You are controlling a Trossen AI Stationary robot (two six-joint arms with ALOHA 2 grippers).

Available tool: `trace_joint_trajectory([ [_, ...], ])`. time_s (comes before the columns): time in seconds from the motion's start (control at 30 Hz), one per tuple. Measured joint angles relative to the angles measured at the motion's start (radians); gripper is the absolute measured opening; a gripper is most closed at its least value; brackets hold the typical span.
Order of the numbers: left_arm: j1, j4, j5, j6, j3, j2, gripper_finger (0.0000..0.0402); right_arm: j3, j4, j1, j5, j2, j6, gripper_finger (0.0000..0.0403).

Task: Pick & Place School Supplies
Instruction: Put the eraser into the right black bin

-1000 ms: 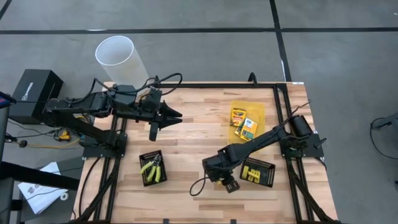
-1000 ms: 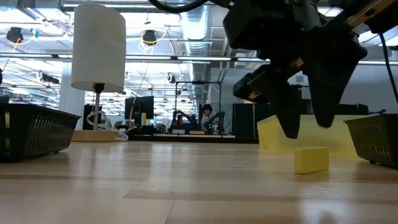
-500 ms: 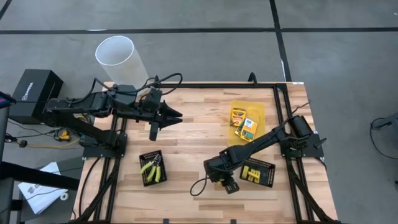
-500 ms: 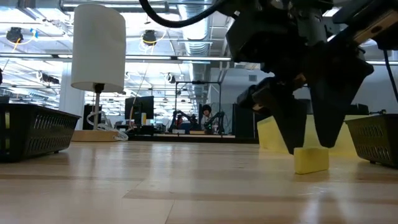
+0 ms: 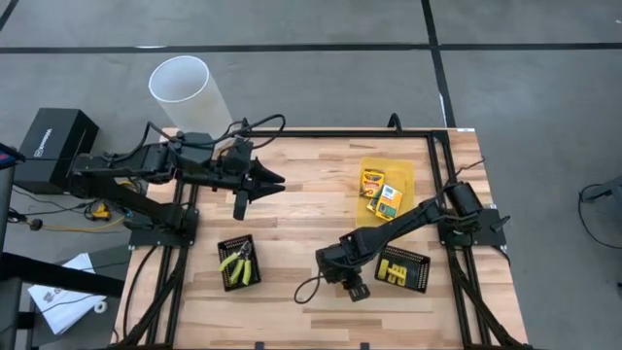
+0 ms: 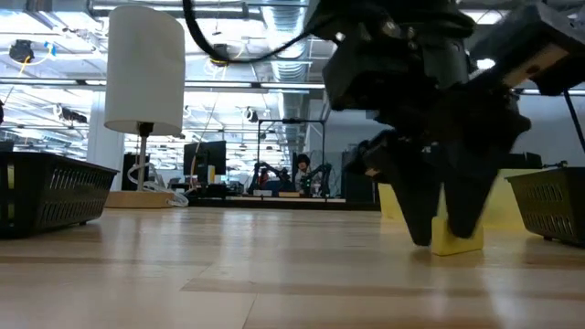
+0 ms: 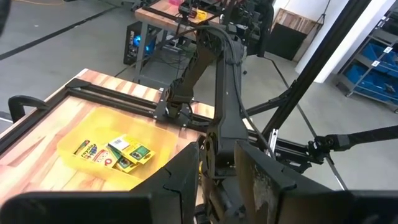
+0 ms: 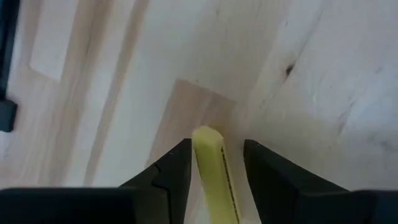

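One yellow stick (image 8: 210, 168) lies on the wooden table (image 5: 311, 209) between the right gripper (image 8: 214, 163)'s spread fingers, seemingly untouched.

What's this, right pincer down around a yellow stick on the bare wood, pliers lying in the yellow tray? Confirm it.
One detail is off. The high view shows the pliers in a black mesh tray, not the yellow tray, which holds printed boxes. The right pincer does straddle the yellow stick on the wood.
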Motion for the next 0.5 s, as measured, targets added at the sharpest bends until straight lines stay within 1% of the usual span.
trace_joint_trajectory([
  [0.1,0.000,-0.004,0.000,-0.003,0.000,0.001,0.0099,-0.001,0.009,0.000,0.010,0.002,-0.010,0.0137],
  [0.2,0.000,-0.006,0.000,-0.003,0.000,0.001,0.0099,-0.001,0.006,-0.011,0.025,0.002,-0.010,0.0124],
  [0.4,0.000,-0.013,0.000,-0.003,0.000,0.001,0.0099,-0.001,0.002,-0.030,0.023,0.004,-0.011,0.0089],
  [0.5,0.000,-0.014,0.000,-0.003,0.000,0.001,0.0099,-0.001,-0.006,-0.038,0.022,0.004,-0.019,0.0061],
])
